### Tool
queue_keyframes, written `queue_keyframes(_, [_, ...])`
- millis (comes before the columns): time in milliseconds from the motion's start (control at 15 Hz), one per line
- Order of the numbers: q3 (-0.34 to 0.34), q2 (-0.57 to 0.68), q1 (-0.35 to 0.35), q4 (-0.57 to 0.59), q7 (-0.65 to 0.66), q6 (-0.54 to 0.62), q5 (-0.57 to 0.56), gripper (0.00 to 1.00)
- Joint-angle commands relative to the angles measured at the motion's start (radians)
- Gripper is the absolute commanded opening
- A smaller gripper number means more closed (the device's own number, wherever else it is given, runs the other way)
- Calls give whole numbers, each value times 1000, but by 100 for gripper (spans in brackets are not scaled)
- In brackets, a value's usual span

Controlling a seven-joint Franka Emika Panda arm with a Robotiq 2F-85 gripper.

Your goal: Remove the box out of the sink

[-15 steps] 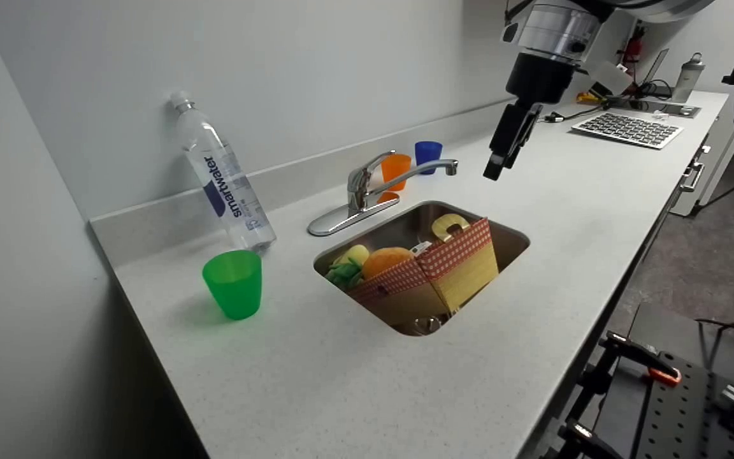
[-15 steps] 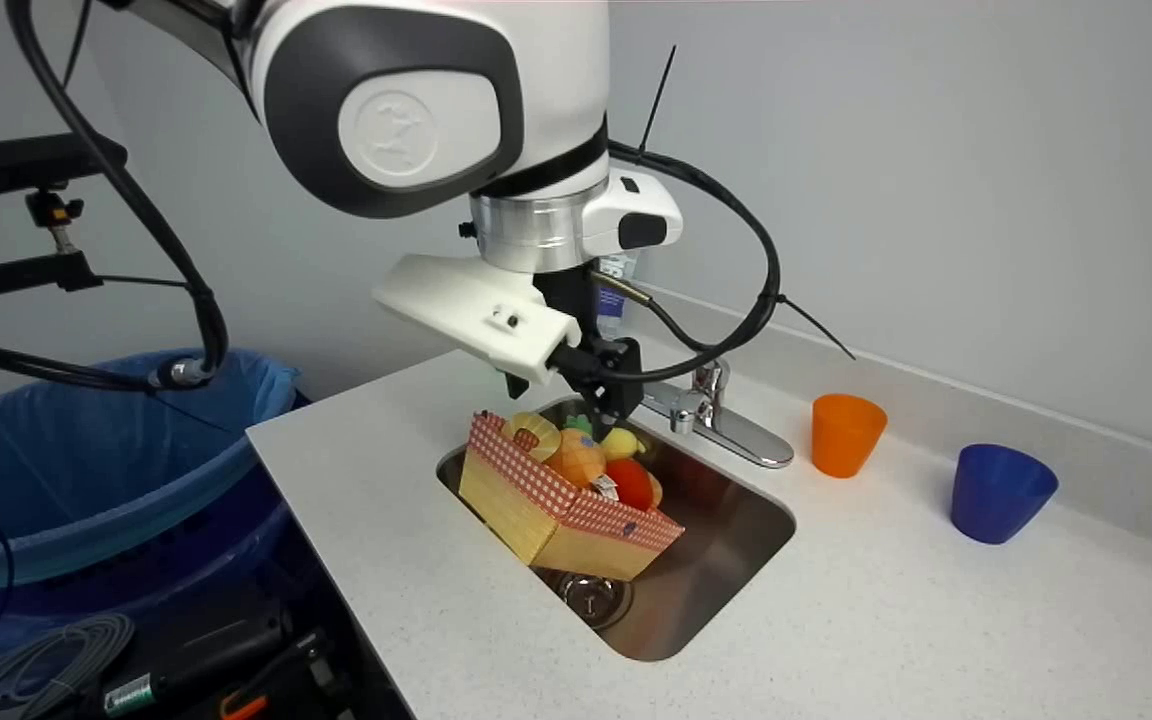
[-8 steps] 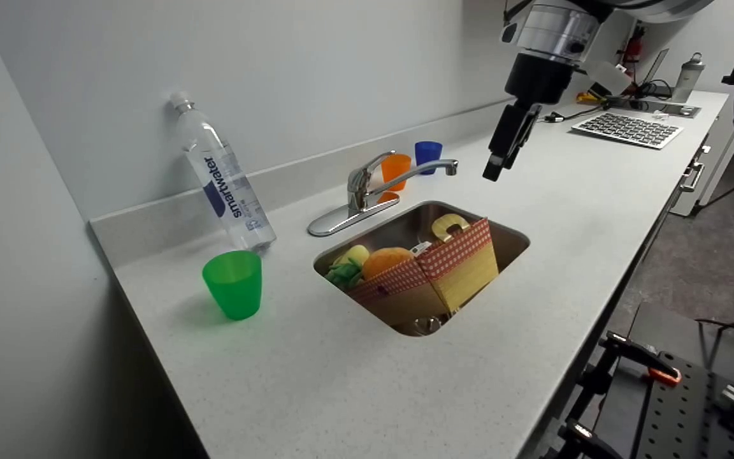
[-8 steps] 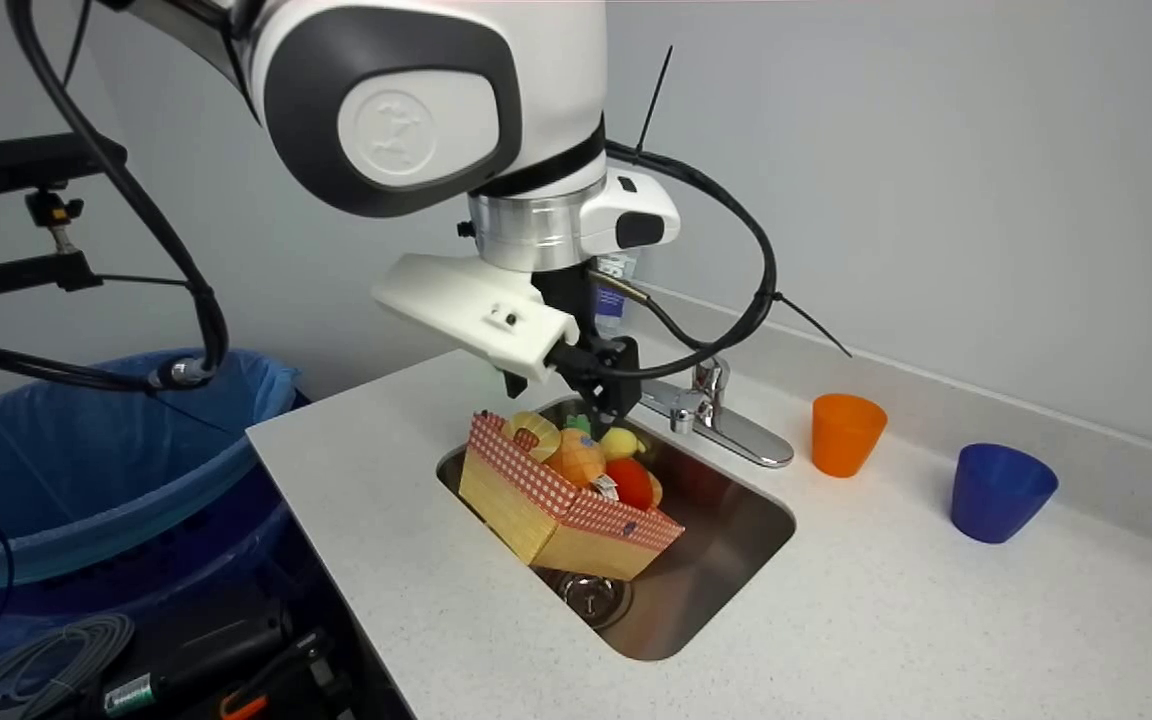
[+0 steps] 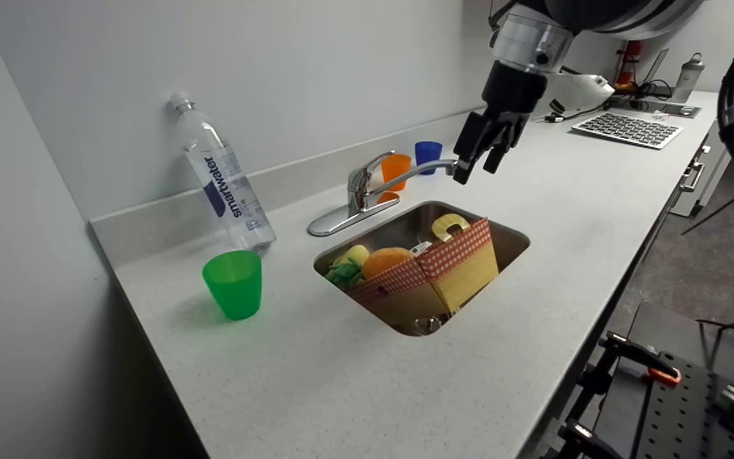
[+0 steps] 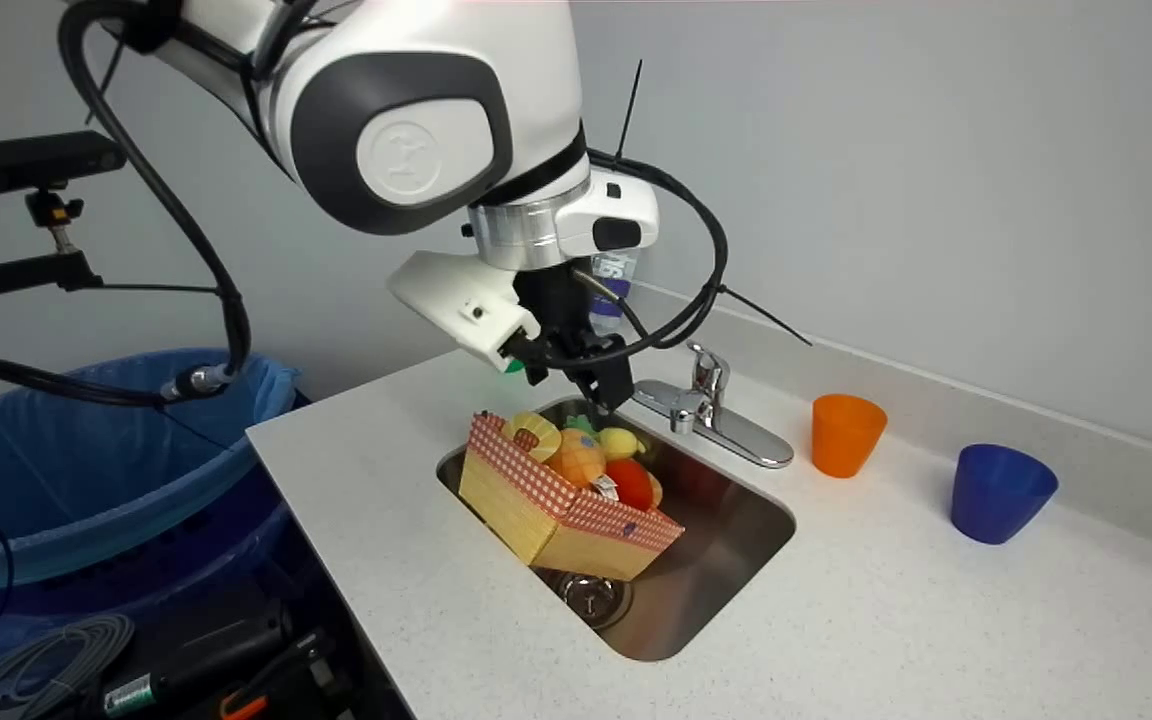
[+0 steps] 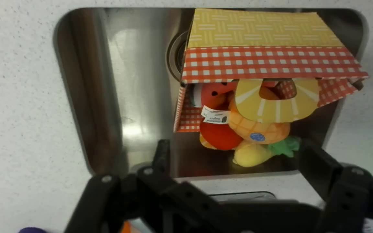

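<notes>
The box [image 5: 462, 280] has yellow walls and a red checked rim. It sits tilted in the metal sink [image 6: 716, 545], with soft toy fruit in and beside it. In the wrist view the box [image 7: 264, 29] fills the upper right of the sink, and a yellow handle-like flap [image 7: 274, 111] hangs over its opening. My gripper [image 5: 476, 171] is above the counter behind the sink, near the faucet's spout. In the wrist view the gripper [image 7: 235, 150] is wide open with nothing between its fingers. It is apart from the box. The box's underside is hidden.
A chrome faucet [image 5: 364, 191] stands behind the sink. An orange cup [image 6: 848, 435] and a blue cup [image 6: 1001, 495] stand along the wall. A green cup [image 5: 233, 284] and a leaning water bottle [image 5: 230, 191] stand beyond the sink. A lined bin [image 6: 116, 450] is beside the counter.
The arm has shifted and my gripper has turned, moving slightly left in one exterior view. Both fingers now show apart in an exterior view. The box has not moved.
</notes>
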Motion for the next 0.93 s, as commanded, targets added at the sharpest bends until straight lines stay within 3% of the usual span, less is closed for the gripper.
queue_keyframes(0, [68, 42, -78, 7, 229, 23, -74, 100])
queue_keyframes(467, [130, 107, -119, 44, 597, -116, -114, 100])
queue_keyframes(667, [127, 150, -113, 75, 694, -168, -75, 100])
queue_keyframes(867, [115, 195, -105, 95, 748, -136, -40, 100])
